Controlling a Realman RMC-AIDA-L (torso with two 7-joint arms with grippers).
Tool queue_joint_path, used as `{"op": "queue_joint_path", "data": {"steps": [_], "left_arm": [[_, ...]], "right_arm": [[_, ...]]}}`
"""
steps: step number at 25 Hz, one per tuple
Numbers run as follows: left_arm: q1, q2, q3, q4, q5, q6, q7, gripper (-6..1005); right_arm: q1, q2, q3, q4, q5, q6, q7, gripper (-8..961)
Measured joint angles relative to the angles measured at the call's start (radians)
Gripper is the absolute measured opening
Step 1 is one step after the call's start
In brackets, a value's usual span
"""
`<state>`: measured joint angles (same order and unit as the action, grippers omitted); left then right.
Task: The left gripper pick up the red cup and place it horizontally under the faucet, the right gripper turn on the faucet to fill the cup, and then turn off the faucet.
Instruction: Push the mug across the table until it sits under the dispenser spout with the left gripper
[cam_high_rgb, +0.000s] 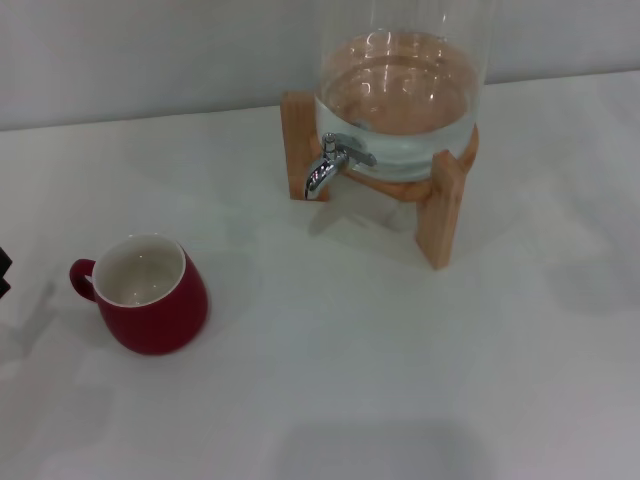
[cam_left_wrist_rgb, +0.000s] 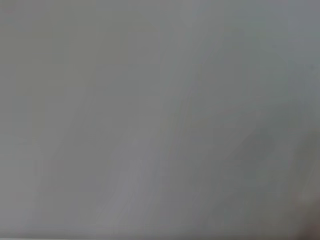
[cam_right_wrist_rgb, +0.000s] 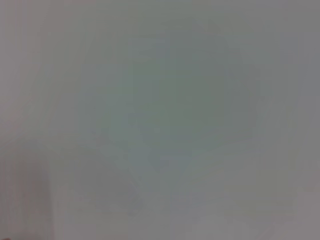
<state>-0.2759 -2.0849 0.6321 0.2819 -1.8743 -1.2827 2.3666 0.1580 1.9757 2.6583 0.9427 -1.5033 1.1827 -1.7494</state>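
The red cup (cam_high_rgb: 150, 295) stands upright on the white table (cam_high_rgb: 400, 380) at the front left, its cream inside empty and its small handle pointing left. The chrome faucet (cam_high_rgb: 328, 167) sticks out of the glass water dispenser (cam_high_rgb: 400, 95) at the back centre, spout down, with no water running. Only a black tip of my left gripper (cam_high_rgb: 3, 272) shows at the left edge of the head view, a short way left of the cup's handle and apart from it. My right gripper is out of view. Both wrist views show only blank pale surface.
The dispenser is partly filled with water and rests in a wooden stand (cam_high_rgb: 445, 205) whose legs stand on either side of the faucet. A light wall runs behind the table.
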Motion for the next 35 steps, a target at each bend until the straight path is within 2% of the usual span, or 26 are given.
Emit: {"op": "queue_joint_path", "data": {"steps": [7, 14, 28, 35], "left_arm": [[0.000, -0.001, 0.010, -0.003, 0.023, 0.027, 0.007, 887], [-0.016, -0.001, 0.101, -0.003, 0.026, 0.092, 0.008, 887], [-0.029, 0.000, 0.104, 0.004, 0.050, 0.111, 0.029, 888], [-0.036, -0.001, 0.113, -0.003, 0.051, 0.128, 0.099, 887]], "right_arm": [[-0.002, 0.000, 0.002, -0.001, 0.000, 0.000, 0.001, 722], [0.000, 0.000, 0.003, -0.001, 0.002, -0.002, 0.002, 721], [0.002, 0.000, 0.007, 0.000, 0.015, -0.002, 0.001, 721], [0.002, 0.000, 0.010, -0.002, 0.017, -0.004, 0.000, 721]]}}
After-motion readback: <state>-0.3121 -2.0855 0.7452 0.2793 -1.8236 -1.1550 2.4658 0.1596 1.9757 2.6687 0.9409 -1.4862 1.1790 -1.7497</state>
